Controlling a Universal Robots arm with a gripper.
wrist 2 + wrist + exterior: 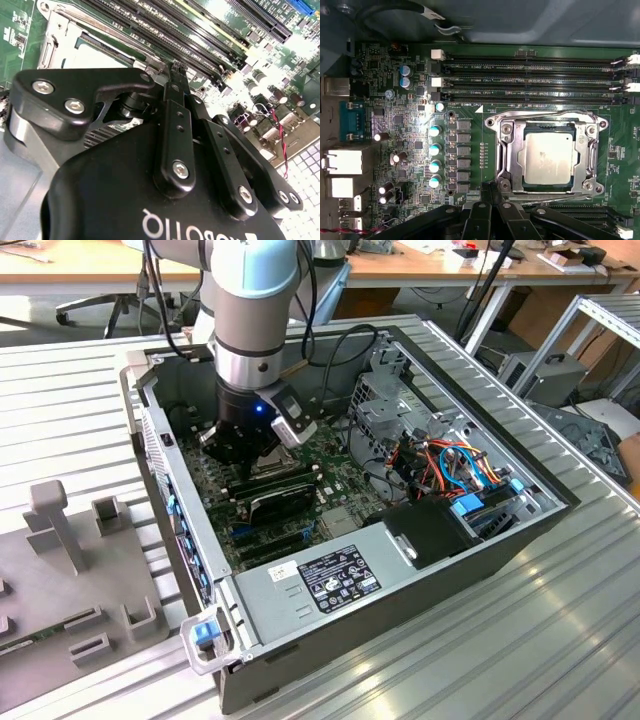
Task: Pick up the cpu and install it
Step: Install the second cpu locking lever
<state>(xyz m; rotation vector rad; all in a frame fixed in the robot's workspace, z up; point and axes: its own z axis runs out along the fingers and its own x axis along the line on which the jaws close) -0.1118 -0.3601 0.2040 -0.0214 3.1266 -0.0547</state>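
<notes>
Ribbed aluminium bench (560,620), silver slats running across it. An open computer case (470,550) lies flat on it, side panel off. A grey foam tray (70,570) with cut-out slots sits on the bench toward the exterior view's left. Behind: wooden desks, an office chair (110,305), a metal frame rack at the exterior view's right.

The arm (250,300) comes down near vertical into the case, wrist ring lit blue, black cables trailing along it. The claw (240,445) is low over the green motherboard (470,65), just above the socket area.

In the second wrist view the claw (172,75) has its fingers (175,122) pressed together, tips meeting, nothing seen between them. In the first wrist view the claw (487,192) tips sit just beside the corner of the socket frame (505,145).

The cpu (547,159) lies flat in the socket, dull silver top up, inside the metal frame, close beside the claw tips and not touched by them. Empty memory slots (530,75) run in parallel rows on the far side of the socket from the claw.

A white-and-black label (330,580) is stuck on the power supply housing; print too small to make out.
</notes>
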